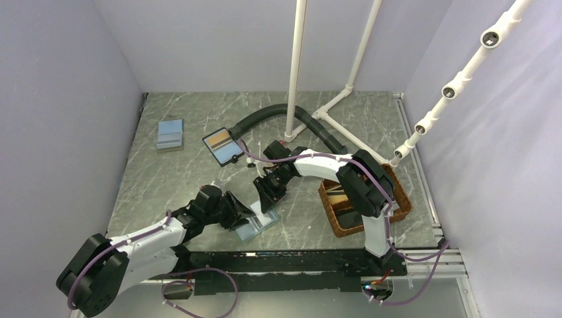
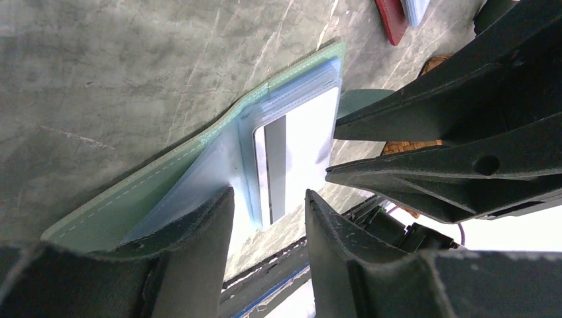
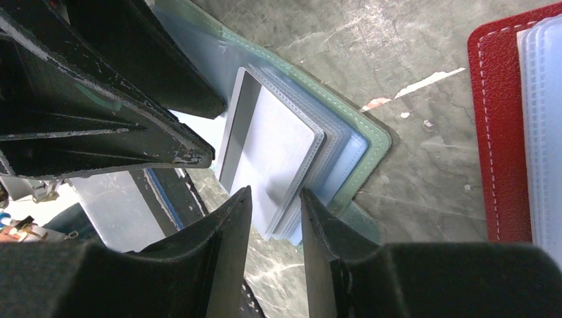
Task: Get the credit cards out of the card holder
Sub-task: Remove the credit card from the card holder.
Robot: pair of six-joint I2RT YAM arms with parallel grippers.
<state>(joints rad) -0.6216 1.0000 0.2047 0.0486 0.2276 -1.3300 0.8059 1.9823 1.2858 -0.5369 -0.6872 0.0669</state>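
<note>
The teal-green card holder (image 1: 263, 225) lies open on the table near the front, its pale clear sleeves (image 2: 219, 165) facing up. A pale card with a dark stripe (image 2: 301, 149) sits in the top sleeve, and it also shows in the right wrist view (image 3: 272, 146). My left gripper (image 1: 244, 215) (image 2: 268, 199) is open, one finger (image 2: 199, 245) lying over the sleeve's near-left part. My right gripper (image 1: 268, 195) (image 3: 275, 195) is open too, its tips straddling the sleeves' corner with nothing pinched. The two grippers face each other across the holder (image 3: 368, 136).
A red-edged holder (image 3: 497, 126) lies just beyond the teal one. A black-edged holder (image 1: 222, 147) and a blue one (image 1: 170, 134) lie at the back left. A wicker basket (image 1: 397, 205) stands right, with white pipe posts (image 1: 293, 73) and a black hose (image 1: 265, 116) behind.
</note>
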